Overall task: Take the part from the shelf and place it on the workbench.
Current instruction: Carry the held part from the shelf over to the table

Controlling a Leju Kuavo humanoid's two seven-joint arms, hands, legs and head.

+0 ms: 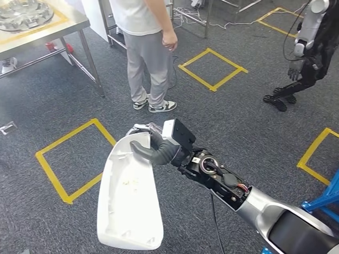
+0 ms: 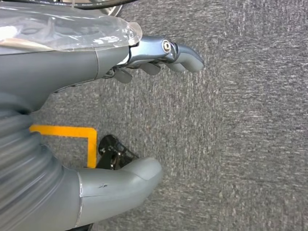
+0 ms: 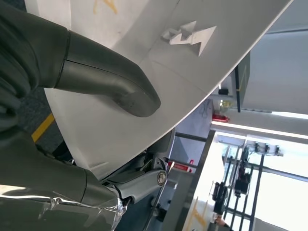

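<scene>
Right hand carrying the white part, with the workbench off to the far left.

The right hand grips the upper edge of the white part, thumb across its face and fingers behind it. The part hangs below the hand over the grey carpet, its long axis running from the hand down toward the robot. The steel workbench stands well apart, ahead and to the left, beyond a yellow floor square; the coming move likely turns on carrying the part leftward and forward. A person stands ahead, to the right of the workbench. The left hand hangs over the carpet, fingers apart, holding nothing.
</scene>
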